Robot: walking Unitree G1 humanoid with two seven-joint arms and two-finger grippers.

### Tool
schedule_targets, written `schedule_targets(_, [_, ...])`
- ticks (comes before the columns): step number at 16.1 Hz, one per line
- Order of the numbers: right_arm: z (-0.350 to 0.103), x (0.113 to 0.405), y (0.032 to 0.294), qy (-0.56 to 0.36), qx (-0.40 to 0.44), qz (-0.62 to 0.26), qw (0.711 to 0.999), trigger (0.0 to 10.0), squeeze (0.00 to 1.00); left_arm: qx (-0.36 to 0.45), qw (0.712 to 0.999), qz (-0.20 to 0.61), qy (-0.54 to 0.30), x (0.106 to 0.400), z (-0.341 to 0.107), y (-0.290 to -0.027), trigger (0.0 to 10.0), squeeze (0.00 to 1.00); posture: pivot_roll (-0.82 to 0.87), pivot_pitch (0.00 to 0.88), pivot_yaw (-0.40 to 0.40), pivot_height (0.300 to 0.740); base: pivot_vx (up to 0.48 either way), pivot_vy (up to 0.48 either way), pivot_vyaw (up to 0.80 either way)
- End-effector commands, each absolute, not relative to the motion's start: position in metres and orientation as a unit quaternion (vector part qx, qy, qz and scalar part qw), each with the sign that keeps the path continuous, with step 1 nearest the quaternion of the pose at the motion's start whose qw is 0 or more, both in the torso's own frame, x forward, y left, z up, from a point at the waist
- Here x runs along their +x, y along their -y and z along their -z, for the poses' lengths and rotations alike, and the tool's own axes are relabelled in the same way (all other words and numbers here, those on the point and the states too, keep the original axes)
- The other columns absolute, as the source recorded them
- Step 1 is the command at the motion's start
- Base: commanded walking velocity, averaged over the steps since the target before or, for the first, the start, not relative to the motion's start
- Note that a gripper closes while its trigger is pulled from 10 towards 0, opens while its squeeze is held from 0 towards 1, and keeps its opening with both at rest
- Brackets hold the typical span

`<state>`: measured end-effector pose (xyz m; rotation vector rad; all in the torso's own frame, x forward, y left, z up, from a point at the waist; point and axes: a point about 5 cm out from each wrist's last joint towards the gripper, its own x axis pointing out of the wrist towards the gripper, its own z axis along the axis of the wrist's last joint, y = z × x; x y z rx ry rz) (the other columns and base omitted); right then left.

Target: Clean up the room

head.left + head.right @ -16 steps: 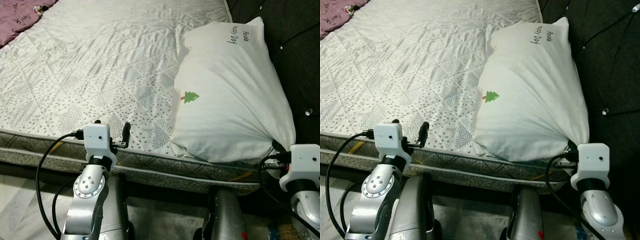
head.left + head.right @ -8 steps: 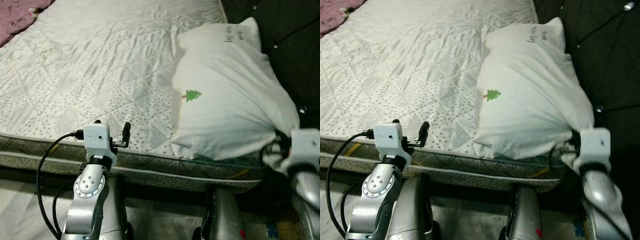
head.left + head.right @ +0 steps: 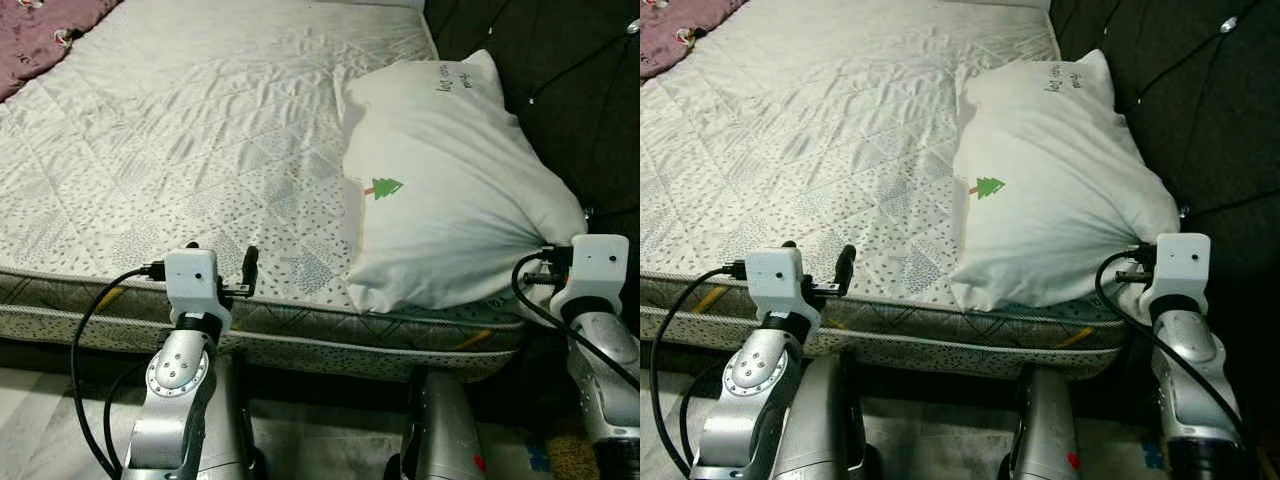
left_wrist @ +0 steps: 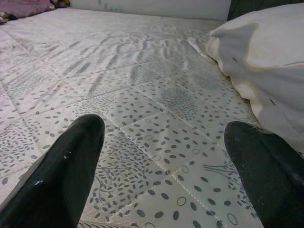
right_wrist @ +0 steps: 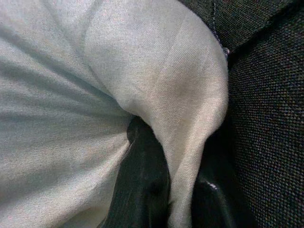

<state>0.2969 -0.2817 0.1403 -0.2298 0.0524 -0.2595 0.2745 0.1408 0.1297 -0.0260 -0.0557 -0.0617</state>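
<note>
the right gripper [image 5: 166, 190] is clenched on the near right corner of the white pillow [image 3: 450, 190], the cloth gathered into tight folds between its black fingers [image 5: 142, 180]. its white wrist block sits just past the bed's near edge, beside the dark tufted headboard [image 3: 560, 70], with the silver forearm running down and back toward the robot and a black cable looping from the wrist

the left gripper [image 4: 166, 156] hangs released over the near edge of the mattress [image 3: 200, 130], its two fingers [image 4: 61, 175] spread wide apart with the patterned sheet between them, holding nothing. that arm stands nearly upright, elbow low, wrist block at the mattress rim, a black cable curving off it

the pillow lies on the right side of the mattress against the headboard, its long side running from the near edge toward the far end. it bears a small green tree print on the side and dark lettering near the far end. the mattress cover is quilted white with grey speckled patches, somewhat wrinkled. a purple blanket [image 3: 40, 40] lies at the far left corner
</note>
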Motion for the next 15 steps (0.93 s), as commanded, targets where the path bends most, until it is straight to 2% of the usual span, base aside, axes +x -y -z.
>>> schedule_targets(1, [-0.165,0.289,0.318,0.010,-0.121,0.210,0.970,10.0,1.00,-0.012,0.999,0.030,0.024,0.275,-0.129,-0.139,10.0,0.00,-0.05,0.120,-0.029,0.499,0.000,0.000,0.00])
schedule_targets(7, [-0.152,0.284,0.265,0.031,-0.109,0.131,0.985,10.0,1.00,-0.004,0.999,0.035,0.024,0.276,-0.129,-0.145,10.0,0.00,-0.03,0.090,-0.022,0.499,0.000,0.000,0.00])
schedule_targets(11, [-0.146,0.271,0.260,0.028,-0.129,0.156,0.979,10.0,1.00,0.002,0.999,0.039,0.025,0.278,-0.129,-0.147,10.0,0.00,-0.03,0.051,-0.018,0.499,0.000,0.000,0.00])
schedule_targets(15, [-0.135,0.259,0.245,0.013,-0.123,0.137,0.983,10.0,1.00,-0.002,0.998,0.052,0.037,0.282,-0.131,-0.144,10.0,0.00,-0.03,0.003,-0.014,0.499,0.000,0.000,0.00])
